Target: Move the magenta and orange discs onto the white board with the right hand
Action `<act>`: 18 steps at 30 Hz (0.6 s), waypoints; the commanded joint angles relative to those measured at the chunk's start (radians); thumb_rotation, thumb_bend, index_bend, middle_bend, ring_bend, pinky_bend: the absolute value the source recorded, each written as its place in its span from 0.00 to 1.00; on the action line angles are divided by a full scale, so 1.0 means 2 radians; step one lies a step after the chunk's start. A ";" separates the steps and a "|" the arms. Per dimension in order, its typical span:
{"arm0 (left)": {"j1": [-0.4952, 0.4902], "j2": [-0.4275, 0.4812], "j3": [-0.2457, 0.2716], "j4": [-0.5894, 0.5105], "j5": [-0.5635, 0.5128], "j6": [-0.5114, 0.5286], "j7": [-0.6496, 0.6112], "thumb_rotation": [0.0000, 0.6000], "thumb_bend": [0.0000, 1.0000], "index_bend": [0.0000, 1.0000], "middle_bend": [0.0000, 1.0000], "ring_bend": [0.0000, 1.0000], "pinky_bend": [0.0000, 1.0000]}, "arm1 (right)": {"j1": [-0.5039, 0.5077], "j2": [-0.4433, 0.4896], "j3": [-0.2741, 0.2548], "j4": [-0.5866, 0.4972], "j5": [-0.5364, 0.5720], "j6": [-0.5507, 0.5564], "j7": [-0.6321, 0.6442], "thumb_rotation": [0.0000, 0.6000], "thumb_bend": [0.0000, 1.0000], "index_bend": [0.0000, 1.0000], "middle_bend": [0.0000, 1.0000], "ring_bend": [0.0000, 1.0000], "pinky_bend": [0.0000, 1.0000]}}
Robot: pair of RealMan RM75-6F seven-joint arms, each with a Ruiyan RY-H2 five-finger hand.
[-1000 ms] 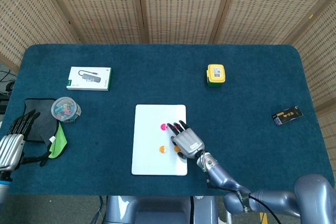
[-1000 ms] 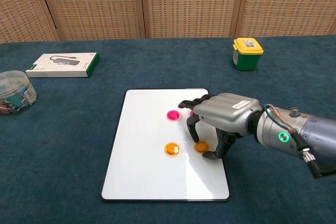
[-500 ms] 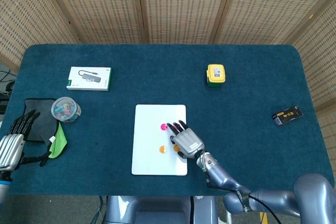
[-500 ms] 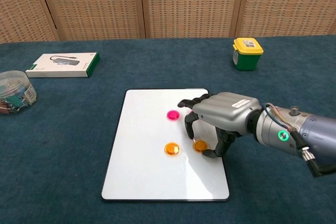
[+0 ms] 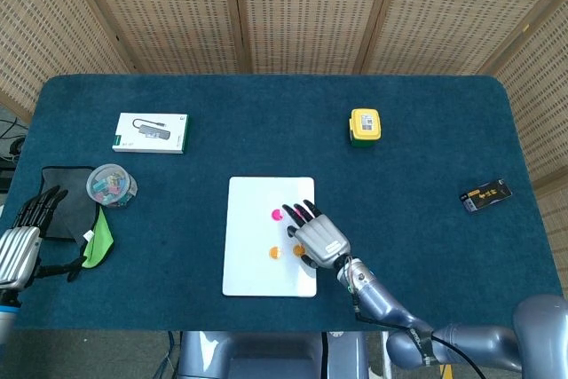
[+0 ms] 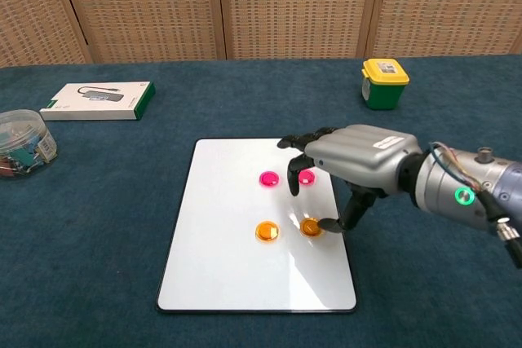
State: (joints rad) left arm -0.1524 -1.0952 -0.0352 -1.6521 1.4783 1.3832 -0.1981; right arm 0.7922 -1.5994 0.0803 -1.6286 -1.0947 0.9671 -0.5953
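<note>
Looking pretty much done: the flat white rectangular board (image 6: 236,234) already carries 2 small round magenta discs (image 6: 268,178) and 2 small round orange discs (image 6: 267,231), all just under or left of the grey metal right hand (image 6: 359,165). Its fingers are spread and holding nothing, thumb tip maybe touching the nearer orange one, hard to tell. What's left is pulling away.

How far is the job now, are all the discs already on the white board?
Two magenta discs and two orange discs lie on the white board. The right hand hovers above them, holding nothing. No disc shows on the table, so nothing appears left.
</note>
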 commanded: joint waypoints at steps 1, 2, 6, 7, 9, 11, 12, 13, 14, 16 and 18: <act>0.000 -0.001 0.000 0.001 0.002 0.002 0.000 1.00 0.00 0.00 0.00 0.00 0.00 | -0.020 0.046 0.003 -0.033 -0.043 0.042 0.022 1.00 0.23 0.22 0.00 0.00 0.03; 0.000 -0.001 0.000 0.002 0.003 0.004 0.000 1.00 0.00 0.00 0.00 0.00 0.00 | -0.033 0.064 0.004 -0.033 -0.062 0.068 0.032 1.00 0.17 0.17 0.00 0.00 0.03; 0.001 -0.005 -0.001 0.006 0.009 0.011 0.001 1.00 0.00 0.00 0.00 0.00 0.00 | -0.084 0.115 -0.017 -0.017 -0.133 0.143 0.096 1.00 0.05 0.01 0.00 0.00 0.03; 0.002 -0.006 -0.001 0.007 0.010 0.013 0.001 1.00 0.00 0.00 0.00 0.00 0.00 | -0.096 0.124 -0.020 -0.010 -0.141 0.160 0.109 1.00 0.05 0.00 0.00 0.00 0.03; 0.003 -0.009 -0.002 0.010 0.012 0.018 0.002 1.00 0.00 0.00 0.00 0.00 0.00 | -0.129 0.140 -0.027 0.008 -0.148 0.202 0.136 1.00 0.05 0.00 0.00 0.00 0.03; 0.004 -0.012 -0.003 0.012 0.014 0.023 0.002 1.00 0.00 0.00 0.00 0.00 0.00 | -0.153 0.147 -0.030 0.023 -0.150 0.227 0.162 1.00 0.05 0.00 0.00 0.00 0.03; 0.005 -0.013 -0.004 0.014 0.015 0.026 0.001 1.00 0.00 0.00 0.00 0.00 0.00 | -0.166 0.149 -0.031 0.030 -0.146 0.239 0.176 1.00 0.05 0.00 0.00 0.00 0.03; 0.006 -0.015 -0.004 0.016 0.017 0.030 0.001 1.00 0.00 0.00 0.00 0.00 0.00 | -0.179 0.151 -0.032 0.037 -0.141 0.249 0.191 1.00 0.05 0.00 0.00 0.00 0.03; 0.007 -0.016 -0.004 0.017 0.020 0.033 0.001 1.00 0.00 0.00 0.00 0.00 0.00 | -0.191 0.152 -0.032 0.043 -0.136 0.257 0.205 1.00 0.05 0.00 0.00 0.00 0.03; 0.009 -0.021 -0.003 0.022 0.030 0.045 0.002 1.00 0.00 0.00 0.00 0.00 0.00 | -0.222 0.152 -0.032 0.059 -0.119 0.273 0.249 1.00 0.05 0.00 0.00 0.00 0.03; 0.012 -0.027 -0.003 0.027 0.038 0.057 0.004 1.00 0.00 0.00 0.00 0.00 0.00 | -0.239 0.149 -0.032 0.073 -0.116 0.282 0.276 1.00 0.05 0.00 0.00 0.00 0.03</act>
State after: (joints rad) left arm -0.1340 -1.1391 -0.0416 -1.6074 1.5404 1.4811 -0.1936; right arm 0.3824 -1.3099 0.0231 -1.5334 -1.3490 1.4881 -0.1257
